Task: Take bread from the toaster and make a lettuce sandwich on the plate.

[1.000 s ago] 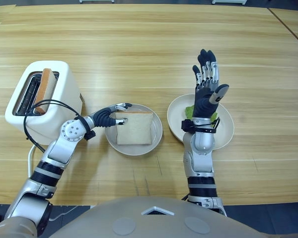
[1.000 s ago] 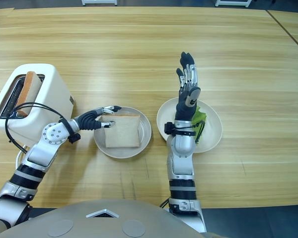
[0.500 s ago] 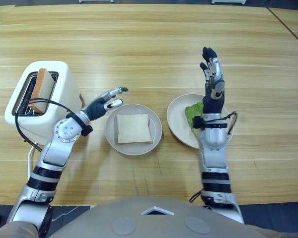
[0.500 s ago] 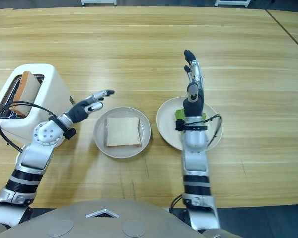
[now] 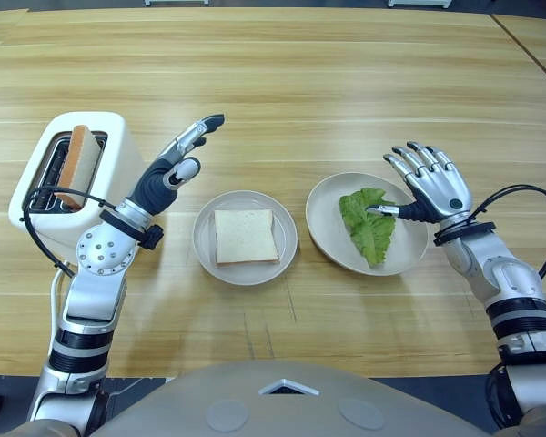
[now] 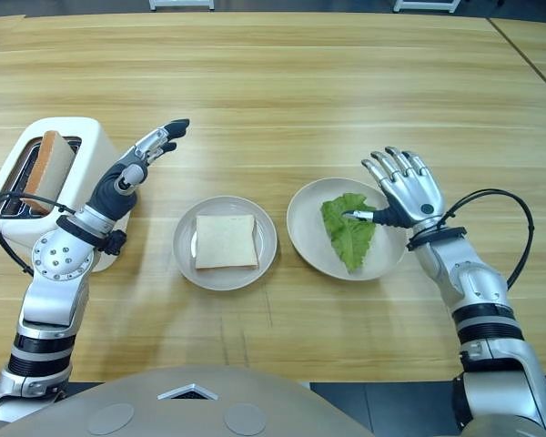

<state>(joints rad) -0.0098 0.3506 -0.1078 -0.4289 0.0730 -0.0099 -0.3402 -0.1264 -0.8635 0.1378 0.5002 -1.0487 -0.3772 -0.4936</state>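
Observation:
A white toaster (image 5: 45, 187) stands at the left with one slice of bread (image 5: 78, 160) sticking up from a slot. Another bread slice (image 5: 246, 236) lies flat on the middle plate (image 5: 288, 242). A green lettuce leaf (image 5: 368, 212) lies in the right bowl-like plate (image 5: 326, 228). My left hand (image 5: 171, 165) is raised between the toaster and the middle plate, fingers stretched out, holding nothing. My right hand (image 5: 430, 182) hovers at the right plate's far right rim, fingers spread, thumb tip close to the leaf.
A black cable (image 5: 42, 238) loops from my left wrist across the toaster's front. Another cable (image 5: 539, 205) arcs by my right forearm. The wooden table (image 5: 282, 82) stretches wide behind the plates.
My left hand let go of the slice on the plate and rose back toward the toaster. My right arm swung from above the lettuce plate out to its right side, uncovering the leaf.

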